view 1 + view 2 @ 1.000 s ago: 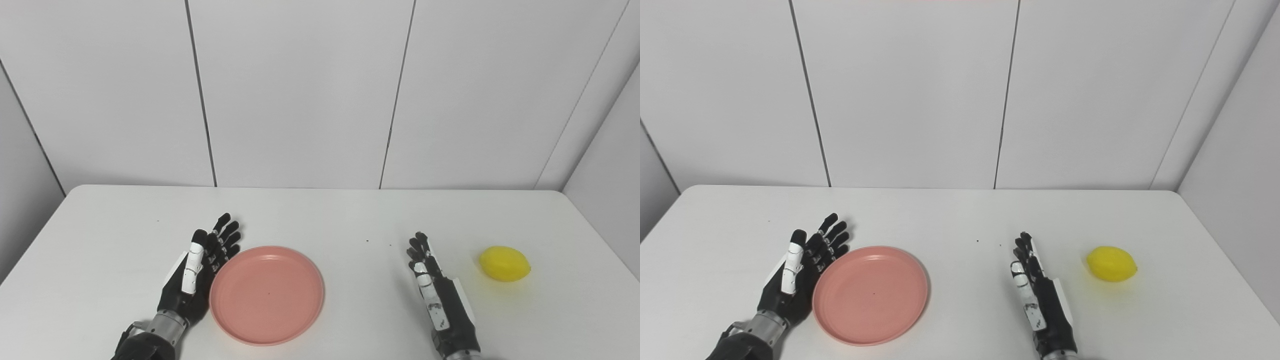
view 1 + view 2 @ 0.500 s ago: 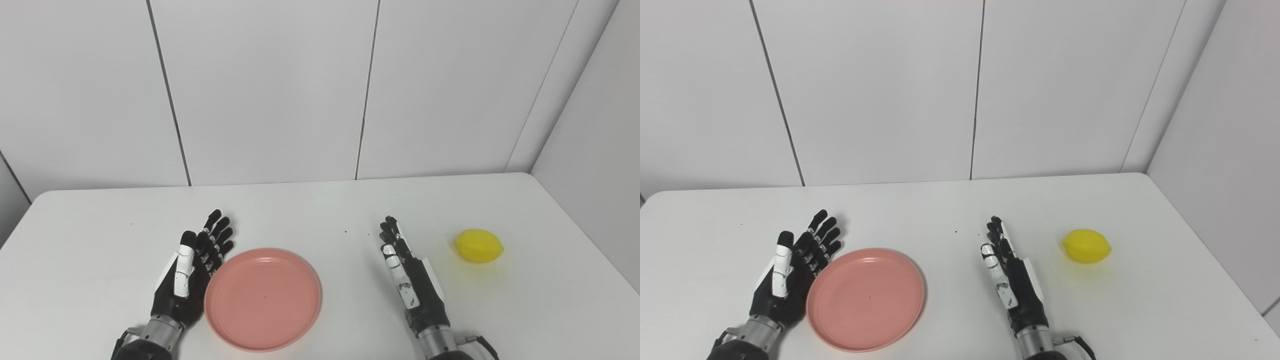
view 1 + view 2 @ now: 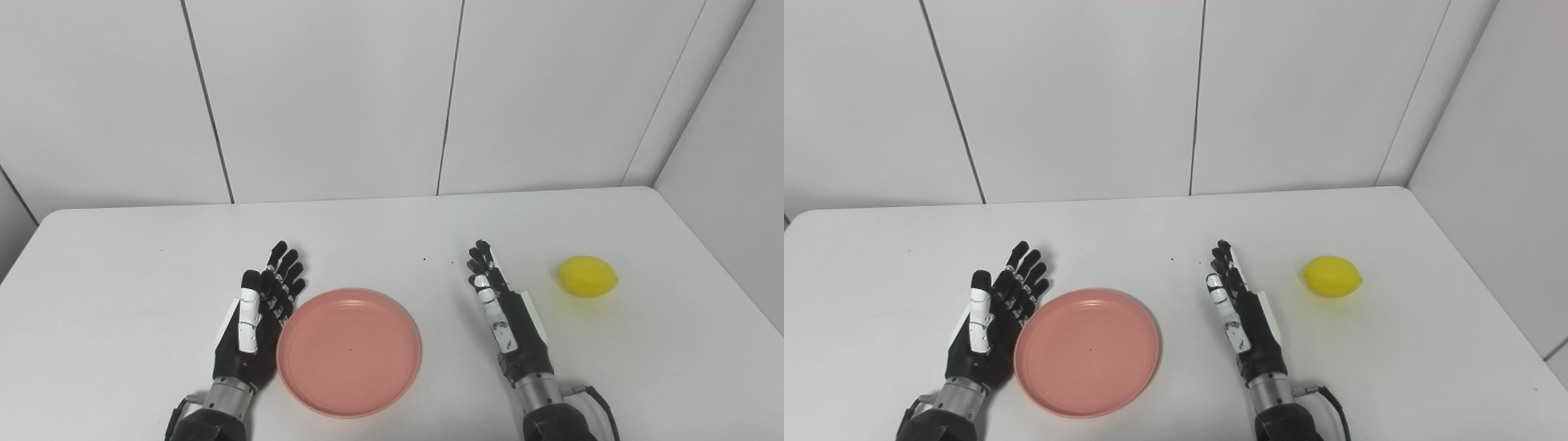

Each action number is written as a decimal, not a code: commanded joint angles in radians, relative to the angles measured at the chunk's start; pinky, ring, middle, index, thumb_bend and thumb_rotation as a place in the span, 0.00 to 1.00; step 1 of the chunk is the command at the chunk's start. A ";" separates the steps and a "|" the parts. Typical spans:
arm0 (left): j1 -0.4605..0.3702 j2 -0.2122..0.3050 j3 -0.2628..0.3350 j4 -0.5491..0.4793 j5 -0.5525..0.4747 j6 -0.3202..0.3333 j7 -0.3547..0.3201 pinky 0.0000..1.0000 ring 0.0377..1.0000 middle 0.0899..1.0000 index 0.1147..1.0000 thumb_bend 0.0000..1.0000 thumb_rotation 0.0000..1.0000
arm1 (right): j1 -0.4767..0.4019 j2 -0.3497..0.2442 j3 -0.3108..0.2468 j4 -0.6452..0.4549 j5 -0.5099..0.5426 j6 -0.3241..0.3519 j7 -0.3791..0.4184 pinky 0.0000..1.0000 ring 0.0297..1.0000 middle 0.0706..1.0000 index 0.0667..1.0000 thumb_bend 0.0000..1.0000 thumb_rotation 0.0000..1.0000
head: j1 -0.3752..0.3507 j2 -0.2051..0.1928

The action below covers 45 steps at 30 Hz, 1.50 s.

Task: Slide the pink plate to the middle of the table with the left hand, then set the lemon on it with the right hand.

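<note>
left hand (image 3: 254,318) against pink plate (image 3: 349,353), forearms cropped

I can read no text, label, brand, number or sign anywhere in either eye view
</note>
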 commanded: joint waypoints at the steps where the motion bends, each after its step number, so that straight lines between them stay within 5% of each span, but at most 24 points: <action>1: 0.046 -0.021 -0.012 0.010 0.006 0.007 0.017 1.00 1.00 1.00 1.00 0.80 1.00 | -0.023 -0.007 -0.007 -0.040 0.019 0.007 0.008 0.99 0.97 0.97 0.99 0.57 0.96 | 0.012 0.004; 27: 0.060 -0.070 -0.049 -0.028 0.048 -0.001 0.087 1.00 1.00 1.00 1.00 0.76 1.00 | -0.013 -0.057 -0.046 -0.121 0.129 0.052 0.040 1.00 1.00 1.00 1.00 0.56 0.94 | 0.132 0.042; 45: 0.060 -0.059 -0.045 -0.013 0.056 -0.029 0.094 1.00 1.00 1.00 1.00 0.77 1.00 | -0.023 -0.060 -0.066 -0.150 0.051 -0.003 -0.002 1.00 0.99 0.98 0.99 0.58 0.91 | 0.061 -0.004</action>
